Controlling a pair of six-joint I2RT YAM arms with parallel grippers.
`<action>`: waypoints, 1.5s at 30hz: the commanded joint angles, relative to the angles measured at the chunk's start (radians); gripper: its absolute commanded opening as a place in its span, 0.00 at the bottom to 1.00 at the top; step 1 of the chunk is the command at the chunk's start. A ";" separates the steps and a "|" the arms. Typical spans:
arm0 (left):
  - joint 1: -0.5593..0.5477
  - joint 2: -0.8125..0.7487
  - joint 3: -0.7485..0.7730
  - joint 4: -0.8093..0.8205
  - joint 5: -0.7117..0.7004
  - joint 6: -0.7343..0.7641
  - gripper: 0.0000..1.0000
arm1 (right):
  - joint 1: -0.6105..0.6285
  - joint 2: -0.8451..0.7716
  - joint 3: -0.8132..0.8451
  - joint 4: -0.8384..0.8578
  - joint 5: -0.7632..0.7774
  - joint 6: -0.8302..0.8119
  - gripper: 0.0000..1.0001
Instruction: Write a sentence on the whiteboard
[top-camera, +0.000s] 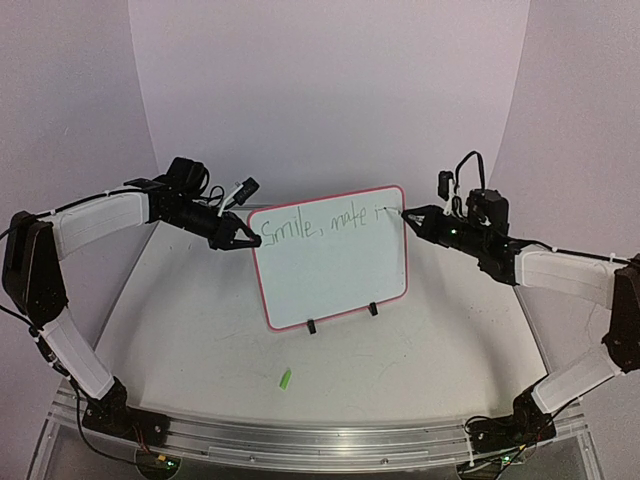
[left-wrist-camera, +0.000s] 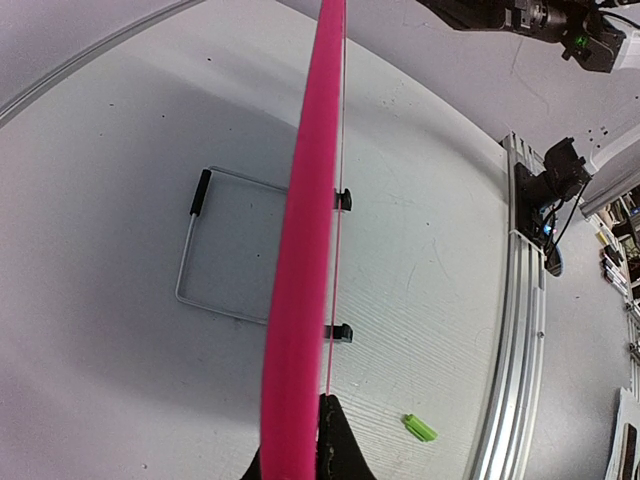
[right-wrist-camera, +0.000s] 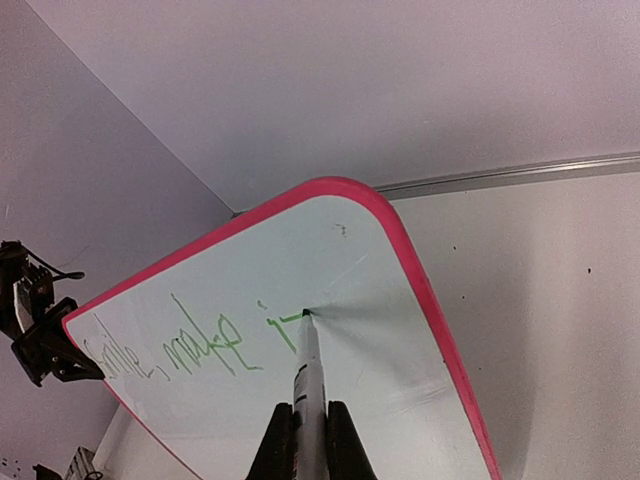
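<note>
Left jaws pinch edge of upright red-rimmed white rectangular whiteboard (top-camera: 330, 275); right jaws clamp slim white marker (right-wrist-camera: 306, 375), tip on board at end of green handwritten sentence (top-camera: 315, 228).

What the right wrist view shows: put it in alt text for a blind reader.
The right gripper holds a marker with its tip on the pink-rimmed whiteboard, at the end of green handwriting that reads "make i".
</note>
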 joint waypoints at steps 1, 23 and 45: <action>0.002 0.011 0.012 -0.005 -0.139 0.090 0.00 | -0.002 -0.038 -0.015 0.026 0.030 0.009 0.00; 0.001 0.005 0.012 -0.005 -0.140 0.091 0.00 | -0.002 0.003 0.055 0.034 -0.053 0.010 0.00; 0.002 0.004 0.012 -0.006 -0.141 0.091 0.00 | -0.002 0.009 -0.042 0.026 -0.015 0.021 0.00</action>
